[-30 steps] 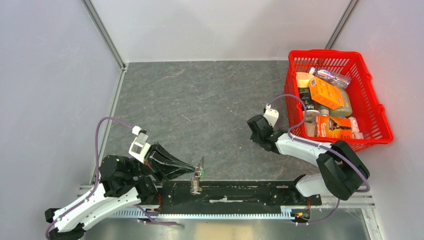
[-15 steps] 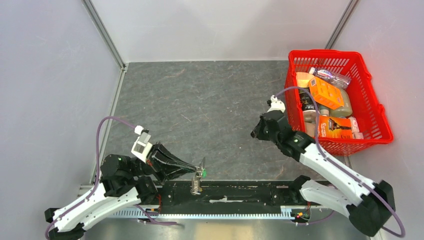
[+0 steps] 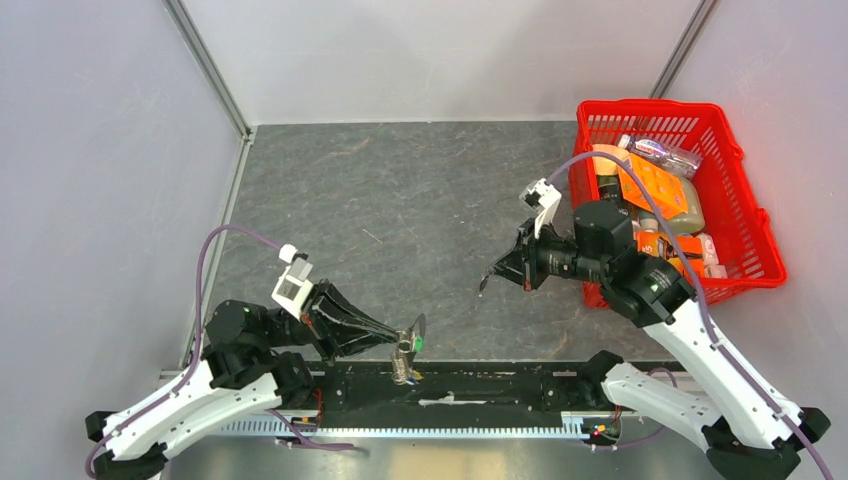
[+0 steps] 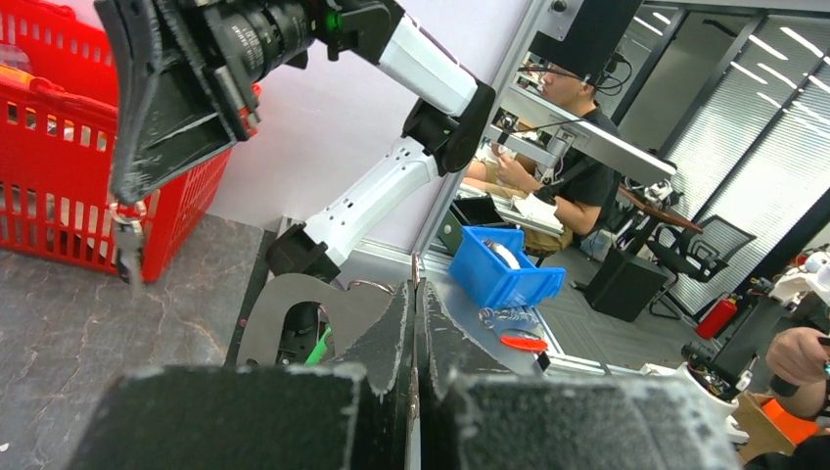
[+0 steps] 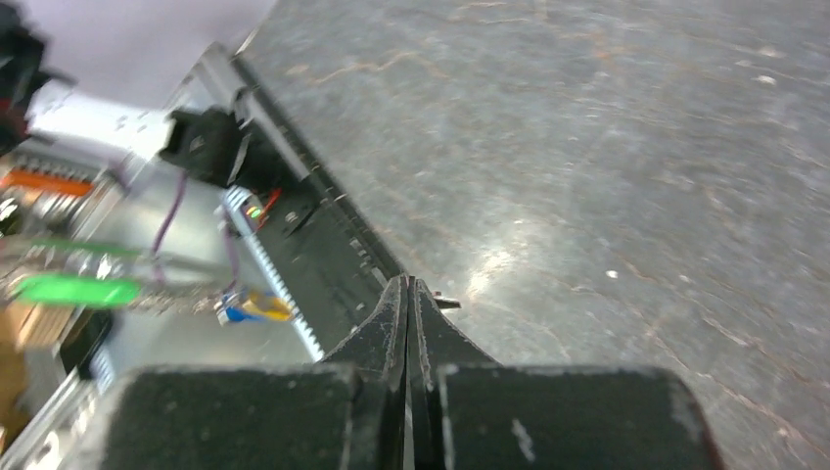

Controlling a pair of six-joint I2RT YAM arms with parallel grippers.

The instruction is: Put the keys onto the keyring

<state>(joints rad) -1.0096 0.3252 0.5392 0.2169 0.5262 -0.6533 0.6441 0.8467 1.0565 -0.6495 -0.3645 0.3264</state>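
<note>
Left pincer (image 3: pixel 400 343), at the near edge, is clamped tight on the keyring (image 3: pixel 412 335); right pincer (image 3: pixel 497 275), left of the red basket (image 3: pixel 650 103), is closed, pinching a key (image 4: pixel 128 257)

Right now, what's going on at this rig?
The two arms are partway through threading a key onto a ring. The left gripper is shut on the keyring near the table's front edge, with its green tag hanging beside it. The right gripper holds a small key pinched at its tip, in the air above the table. The key is apart from the ring, not yet on it. The red basket of groceries isn't involved.
</note>
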